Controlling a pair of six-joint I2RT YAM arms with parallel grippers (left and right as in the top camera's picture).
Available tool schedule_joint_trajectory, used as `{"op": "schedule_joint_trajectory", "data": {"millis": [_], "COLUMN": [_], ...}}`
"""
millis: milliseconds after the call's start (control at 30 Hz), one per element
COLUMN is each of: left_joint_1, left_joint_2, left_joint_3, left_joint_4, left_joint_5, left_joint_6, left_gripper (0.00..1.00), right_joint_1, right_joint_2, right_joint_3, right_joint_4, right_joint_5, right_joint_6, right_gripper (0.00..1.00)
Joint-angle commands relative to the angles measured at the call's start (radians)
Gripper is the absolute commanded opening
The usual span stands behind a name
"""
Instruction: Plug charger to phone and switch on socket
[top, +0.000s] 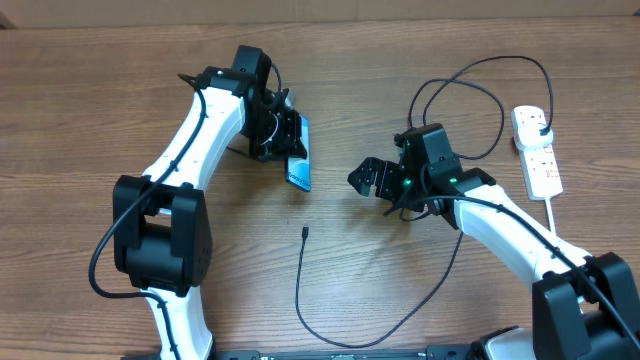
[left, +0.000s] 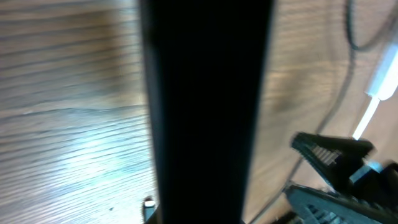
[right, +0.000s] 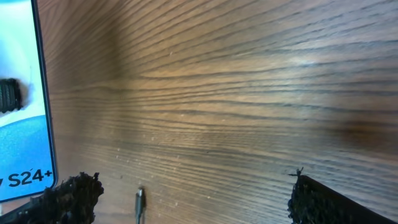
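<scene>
Left gripper (top: 285, 135) clamps tight on slim teal-screen dark-frame smartphone (top: 300, 160), held on edge over the middle of the brown wood-grain tabletop (top: 100, 80), probably to present its port. Right gripper (top: 368, 180) gapes wide and empty near connector tip (top: 304, 232) of thin black charger cable, likely lining up a grab. White red-switched power strip (top: 537, 150) sits by right edge, untouched.

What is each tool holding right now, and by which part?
The left tool pinches the phone front to back, one finger on its screen. The right tool is open and holds nothing.
</scene>
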Motion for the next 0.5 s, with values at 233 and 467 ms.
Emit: {"op": "schedule_joint_trajectory", "data": {"millis": [233, 467], "left_joint_1": [0.005, 0.005], "left_joint_2": [-0.012, -0.017], "left_joint_3": [0.013, 0.003], "left_joint_4": [0.01, -0.002], "left_joint_5": [0.157, 0.273], "left_joint_6": [0.181, 0.288], "left_gripper": [0.04, 0.04], "right_joint_1": [0.047, 0.122], "right_joint_2": [-0.005, -0.005], "right_joint_3": [0.008, 0.008], "right_joint_4": [-0.058, -0.068], "right_joint_5": [-0.131, -0.059], "right_joint_6": [-0.015, -0.005], "right_gripper": [0.97, 1.0]}}
